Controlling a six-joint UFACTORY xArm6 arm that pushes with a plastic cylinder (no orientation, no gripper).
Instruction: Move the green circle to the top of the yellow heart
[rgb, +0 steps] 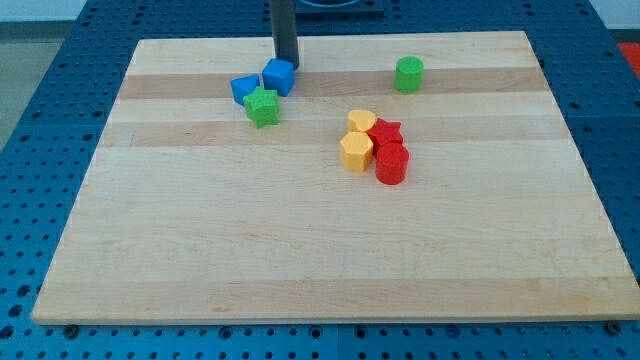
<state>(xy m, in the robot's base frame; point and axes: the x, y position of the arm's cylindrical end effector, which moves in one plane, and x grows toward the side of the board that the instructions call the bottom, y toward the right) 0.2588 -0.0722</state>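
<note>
Wooden worktop (200, 250): my tip (288, 64), fingerless and holding nothing, touches the blue cube (279, 76); reaching the green circle (408, 74) risks dragging it.

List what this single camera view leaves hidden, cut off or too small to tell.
- My tip: whether it touches the blue cube cannot be told.
- Rod's upper part and the arm: cut off by the view's top edge.
- Yellow heart: its lower part is hidden by the yellow block, whose shape is unclear.
- Red blocks: packed together, outlines overlap.
</note>
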